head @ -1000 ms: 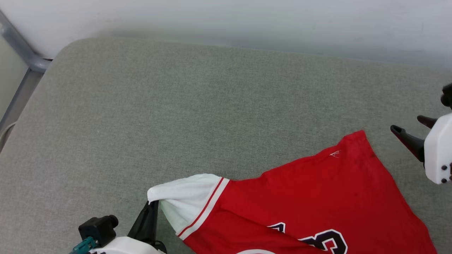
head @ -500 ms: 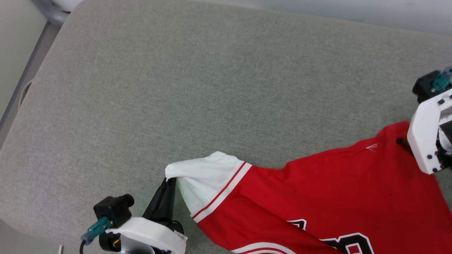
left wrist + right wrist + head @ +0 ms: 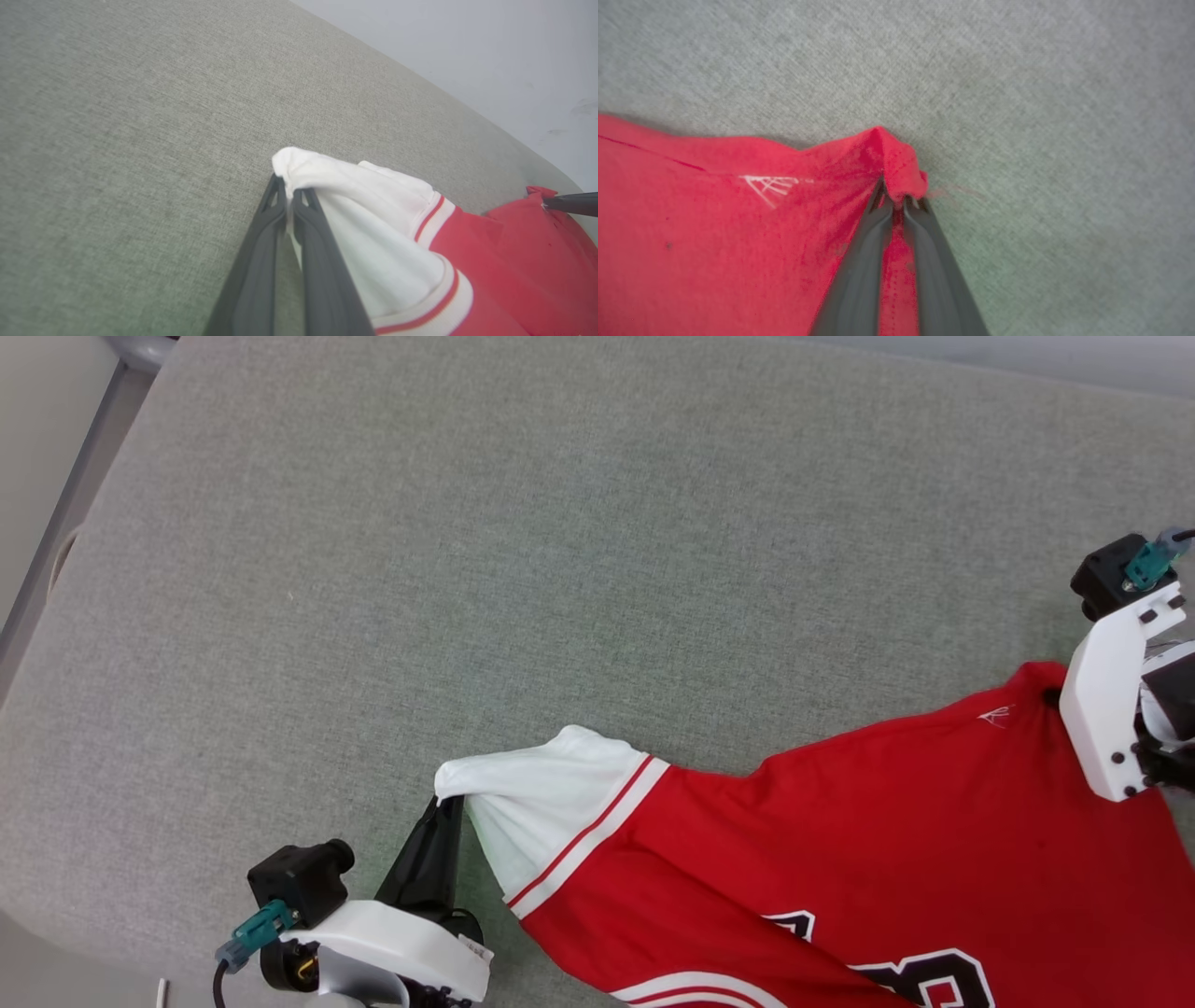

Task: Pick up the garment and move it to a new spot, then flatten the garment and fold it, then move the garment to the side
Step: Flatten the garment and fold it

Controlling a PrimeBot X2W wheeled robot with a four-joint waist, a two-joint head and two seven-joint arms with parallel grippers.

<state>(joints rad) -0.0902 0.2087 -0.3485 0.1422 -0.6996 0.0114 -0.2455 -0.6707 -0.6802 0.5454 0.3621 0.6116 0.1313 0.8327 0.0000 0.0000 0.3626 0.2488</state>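
Observation:
The garment [image 3: 840,840], a red jersey with a white, red-striped sleeve [image 3: 541,793] and black white-outlined lettering, lies across the near right of the grey cushion [image 3: 467,569]. My left gripper [image 3: 446,801] is shut on the sleeve's tip, seen up close in the left wrist view where the sleeve [image 3: 364,205] drapes over the left gripper [image 3: 289,183]. At the right, my right gripper [image 3: 1053,695] pinches the red hem corner; the right wrist view has the right gripper [image 3: 896,196] shut on that bunched corner of the garment [image 3: 714,219].
The grey cushion stretches wide to the far side and left. Its left edge meets a pale frame [image 3: 56,476], and a pale wall [image 3: 467,56] runs behind it.
The camera has tilted down, shifting the whole view. My right gripper has come from beside the garment onto its hem corner and shut on it. The left gripper still holds the sleeve.

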